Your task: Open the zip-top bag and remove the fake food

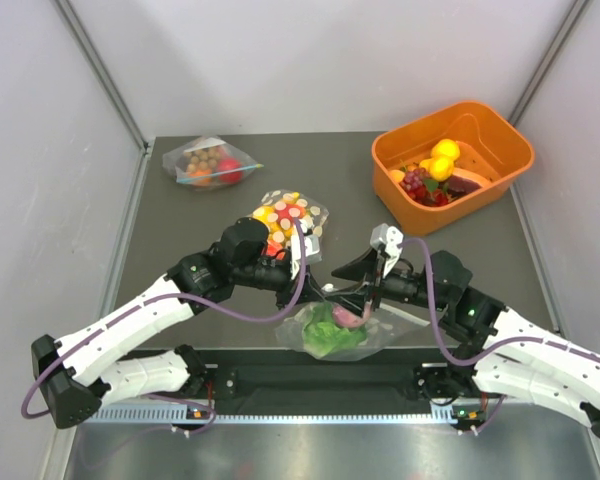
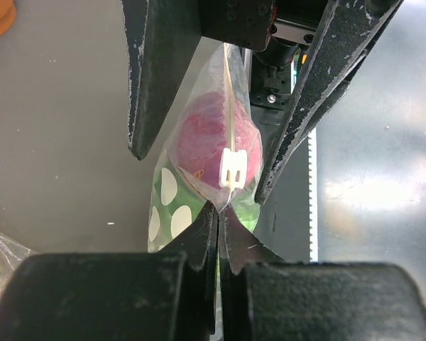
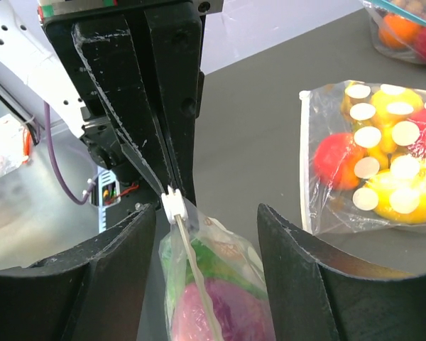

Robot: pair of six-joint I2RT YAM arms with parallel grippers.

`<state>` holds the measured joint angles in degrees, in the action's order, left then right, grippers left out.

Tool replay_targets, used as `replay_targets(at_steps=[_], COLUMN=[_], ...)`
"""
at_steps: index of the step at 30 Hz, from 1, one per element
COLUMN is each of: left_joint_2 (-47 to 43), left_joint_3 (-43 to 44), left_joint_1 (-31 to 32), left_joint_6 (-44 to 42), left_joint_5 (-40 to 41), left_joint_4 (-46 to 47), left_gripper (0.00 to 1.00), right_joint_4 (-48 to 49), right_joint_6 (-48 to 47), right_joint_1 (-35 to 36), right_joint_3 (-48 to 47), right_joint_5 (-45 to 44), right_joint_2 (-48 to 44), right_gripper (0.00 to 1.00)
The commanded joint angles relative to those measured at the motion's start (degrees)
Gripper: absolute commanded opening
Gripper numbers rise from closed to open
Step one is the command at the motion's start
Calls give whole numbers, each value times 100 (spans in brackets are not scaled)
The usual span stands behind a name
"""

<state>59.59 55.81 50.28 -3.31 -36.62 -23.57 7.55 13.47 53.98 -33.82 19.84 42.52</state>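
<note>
The zip-top bag [image 1: 335, 335], clear with white dots, hangs over the table's near edge between both grippers. Inside it are the fake food pieces: green lettuce [image 1: 325, 335] and a purple onion [image 2: 213, 138]. My left gripper [image 2: 219, 213] is shut on the bag's top corner, just beside the white slider [image 2: 233, 169]. My right gripper [image 3: 206, 209] is open and straddles the bag's top [image 3: 213, 284] without touching it, with the slider [image 3: 172, 204] near its left finger. The zip seam looks closed.
A dotted bag with yellow and red pieces [image 1: 290, 220] lies just behind the grippers. A plain bag of brown balls [image 1: 208, 163] sits at the back left. An orange bin [image 1: 500, 150] holding lemons and grapes stands at the back right. Grey walls enclose the table.
</note>
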Motion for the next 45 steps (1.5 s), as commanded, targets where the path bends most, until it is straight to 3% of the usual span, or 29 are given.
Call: replay_targets(at_steps=[1, 13, 19, 23, 25, 28, 29, 31, 37, 45], left_joint_2=[-71, -79, -123, -185, -290, -483, -527, -650, -520, -440], left_joint_3=[0, 0, -26, -26, -35, -53, -62, -79, -106, -281], left_joint_1=[-27, -27, -27, -27, -27, -36, -36, -36, -54, -80], left_joint_6=[-38, -64, -56, -82, -82, -99, -91, -73, 67, 296], left_joint_5=[-214, -170, -100, 32, 120, 181, 182, 164, -56, 137], left_joint_4=[301, 283, 301, 283, 309, 336, 344, 406, 652, 1319], left_gripper=[0, 0, 0, 0, 1, 23, 37, 45, 61, 66], right_joint_4=[458, 458, 300, 256, 229, 159, 142, 124, 211, 317], right_joint_6=[-99, -170, -249, -284, -310, -337, -337, -345, -284, -179], right_joint_1=[104, 148, 157, 157, 166, 166, 157, 157, 157, 157], right_joint_3=[-335, -441, -502, -494, -494, -529, -537, -564, -547, -476], right_joint_5=[108, 161, 196, 91, 21, -111, -129, -138, -76, 55], right_joint_2=[54, 160, 204, 151, 107, 72, 81, 90, 72, -34], right_gripper=[59, 50, 29, 5, 4, 3, 2, 2, 1, 1])
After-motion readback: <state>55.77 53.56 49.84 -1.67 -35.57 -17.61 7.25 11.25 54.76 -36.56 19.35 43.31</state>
